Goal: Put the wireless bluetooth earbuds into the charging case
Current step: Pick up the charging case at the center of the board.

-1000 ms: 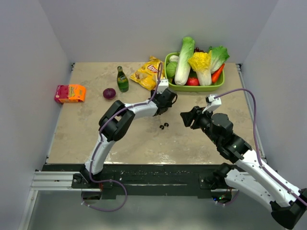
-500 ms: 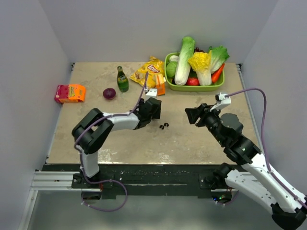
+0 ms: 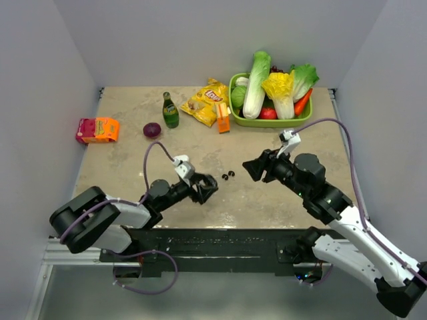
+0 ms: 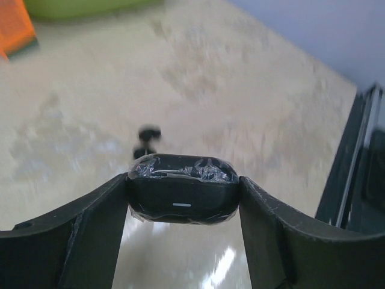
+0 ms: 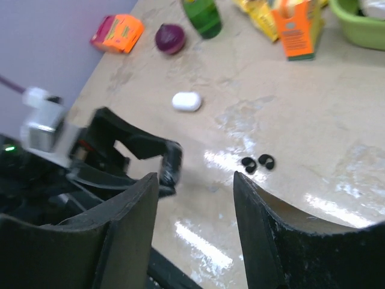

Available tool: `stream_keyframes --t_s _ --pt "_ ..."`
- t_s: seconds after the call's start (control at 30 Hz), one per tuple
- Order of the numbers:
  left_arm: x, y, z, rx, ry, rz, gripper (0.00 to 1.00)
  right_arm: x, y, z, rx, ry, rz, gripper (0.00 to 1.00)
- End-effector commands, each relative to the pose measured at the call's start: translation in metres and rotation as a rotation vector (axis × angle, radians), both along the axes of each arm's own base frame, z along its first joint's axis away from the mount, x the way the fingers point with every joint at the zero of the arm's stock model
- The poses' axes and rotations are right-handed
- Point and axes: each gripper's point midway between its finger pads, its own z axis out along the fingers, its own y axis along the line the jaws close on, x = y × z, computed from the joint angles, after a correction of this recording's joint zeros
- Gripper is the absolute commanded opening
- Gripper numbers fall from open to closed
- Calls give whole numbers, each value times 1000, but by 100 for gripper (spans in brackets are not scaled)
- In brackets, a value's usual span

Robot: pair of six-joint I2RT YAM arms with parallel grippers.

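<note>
Two black earbuds (image 3: 228,175) lie side by side on the table; they also show in the right wrist view (image 5: 257,163) and, blurred, in the left wrist view (image 4: 147,141). No white earbuds are in view. My left gripper (image 3: 203,189) is low, just near-left of the buds, shut on a black charging case (image 4: 182,188) wrapped in clear film. My right gripper (image 3: 253,168) is open and empty, hovering just right of the buds (image 5: 195,180). A white oval case (image 5: 186,101) lies on the table beyond the left gripper.
A green basket (image 3: 270,123) of vegetables stands at the back right. To the left of it are an orange carton (image 3: 223,117) and a chip bag (image 3: 205,101). A green bottle (image 3: 171,111), a red onion (image 3: 152,130) and a pink-orange packet (image 3: 97,129) sit at the back left.
My left arm has swung back from the middle of the table toward the near edge and folded low. My right gripper drew back to the right, then moved left toward the black earbuds.
</note>
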Motion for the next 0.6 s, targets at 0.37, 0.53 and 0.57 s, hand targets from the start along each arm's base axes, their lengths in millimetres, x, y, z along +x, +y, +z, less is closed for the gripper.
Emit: stream_keyframes --t_s 0.37,0.53,0.57 --pt "-105 4 120 -294 -631 -350 0 -46 54 -24 -70 115 425 71" --pt "-112 -12 110 -179 -663 -363 0 -52 71 -35 -113 147 474 74" --pt "-115 -12 117 -180 -689 -358 0 -51 74 -34 -117 148 476 74"
